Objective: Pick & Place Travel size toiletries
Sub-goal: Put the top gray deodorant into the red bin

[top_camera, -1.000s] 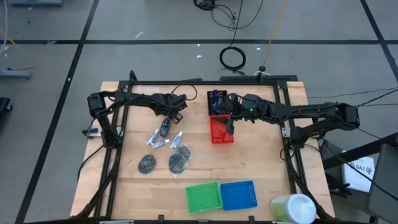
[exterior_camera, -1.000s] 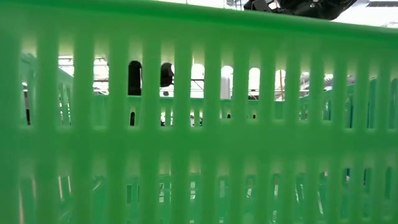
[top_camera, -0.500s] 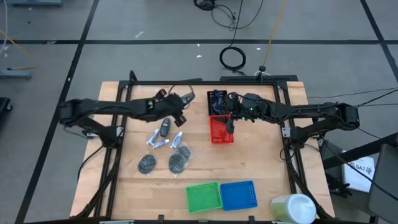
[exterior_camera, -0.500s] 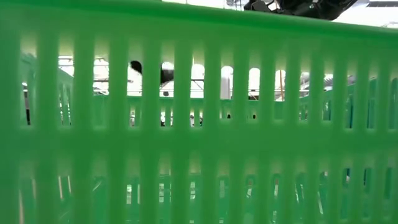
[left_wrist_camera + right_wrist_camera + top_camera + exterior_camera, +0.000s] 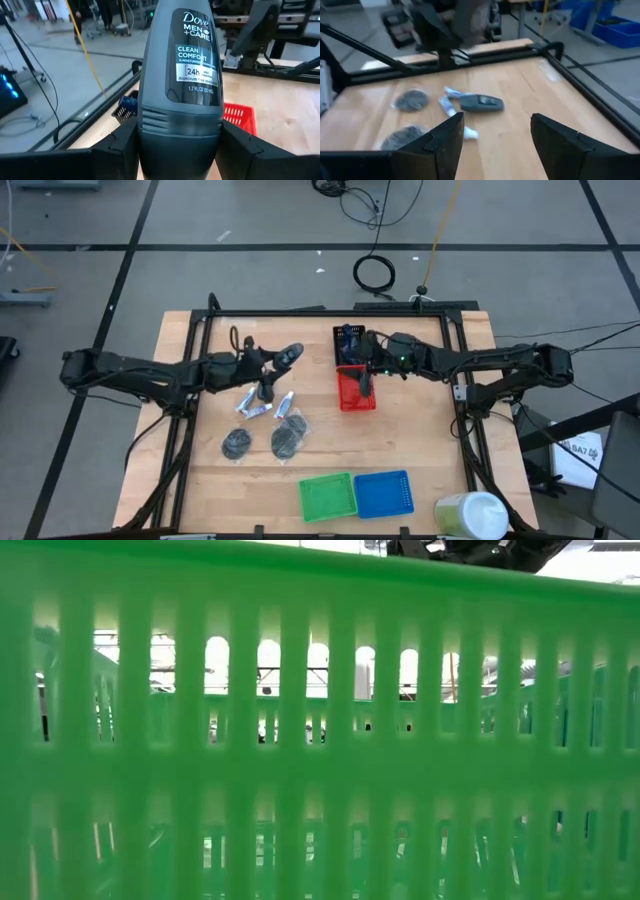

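Left wrist view, contents:

- Dark blue-grey plastic mini bottle (image 5: 181,85), rounded top, ribbed band near its lower part, white label print reading "Dove Men+Care Clean Comfort"; fills the centre, upright in the picture, seated between the two dark fingers (image 5: 117,150) of the left pincer (image 5: 180,150), which press its sides.
- Light wooden tabletop (image 5: 285,107), behind the bottle.
- Red plastic mesh basket (image 5: 240,116), on the tabletop, partly hidden by the bottle.
- Black mesh basket (image 5: 126,106), blue contents, near the tabletop's edge.
- Black metal frame rail (image 5: 100,120) along that edge.
- Grey floor beyond, yellow cable (image 5: 85,42) crossing it.
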Robot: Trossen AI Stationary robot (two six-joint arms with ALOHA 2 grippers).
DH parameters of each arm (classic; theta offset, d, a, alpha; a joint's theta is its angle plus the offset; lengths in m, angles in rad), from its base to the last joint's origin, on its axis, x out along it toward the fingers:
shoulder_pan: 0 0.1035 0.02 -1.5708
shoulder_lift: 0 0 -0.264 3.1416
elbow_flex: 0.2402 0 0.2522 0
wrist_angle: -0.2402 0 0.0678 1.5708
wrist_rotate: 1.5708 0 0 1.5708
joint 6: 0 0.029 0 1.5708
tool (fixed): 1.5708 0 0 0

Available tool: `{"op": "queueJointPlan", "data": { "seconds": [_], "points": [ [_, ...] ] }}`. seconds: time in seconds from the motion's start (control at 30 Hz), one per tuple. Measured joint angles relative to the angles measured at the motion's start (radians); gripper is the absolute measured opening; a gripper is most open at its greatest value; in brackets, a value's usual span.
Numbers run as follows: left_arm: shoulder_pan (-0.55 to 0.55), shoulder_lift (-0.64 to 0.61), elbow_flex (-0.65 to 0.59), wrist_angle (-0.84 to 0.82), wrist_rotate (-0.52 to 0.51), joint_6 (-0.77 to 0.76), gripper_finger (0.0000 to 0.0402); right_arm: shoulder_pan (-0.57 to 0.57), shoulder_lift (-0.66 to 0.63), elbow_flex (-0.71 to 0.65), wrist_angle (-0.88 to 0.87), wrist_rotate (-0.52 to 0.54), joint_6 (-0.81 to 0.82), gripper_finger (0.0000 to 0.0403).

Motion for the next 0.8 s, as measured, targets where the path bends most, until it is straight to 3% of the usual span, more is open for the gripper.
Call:
{"op": "queueJointPlan", "data": {
  "seconds": [0.1, 0.23, 0.5, 0.8],
  "points": [
    [-0.016, 0.007, -0.033, 0.038, -0.025, 0.069, 0.0186, 0.026, 0.073, 0.0, 0.16, -0.002, -0.004, 0.0224],
    [-0.051, 0.091, -0.012, 0.039, -0.152, 0.143, 0.0186, 0.047, 0.168, 0.0, 0.322, -0.003, -0.02, 0.0245],
    [-0.117, 0.261, 0.09, 0.041, -0.323, 0.357, 0.0187, 0.048, 0.282, 0.0, 0.518, -0.08, 0.079, 0.0291],
    [-0.155, 0.371, 0.21, 0.044, -0.337, 0.48, 0.0189, 0.046, 0.343, 0.001, 0.651, -0.078, 0.118, 0.0287]
  ]
}}
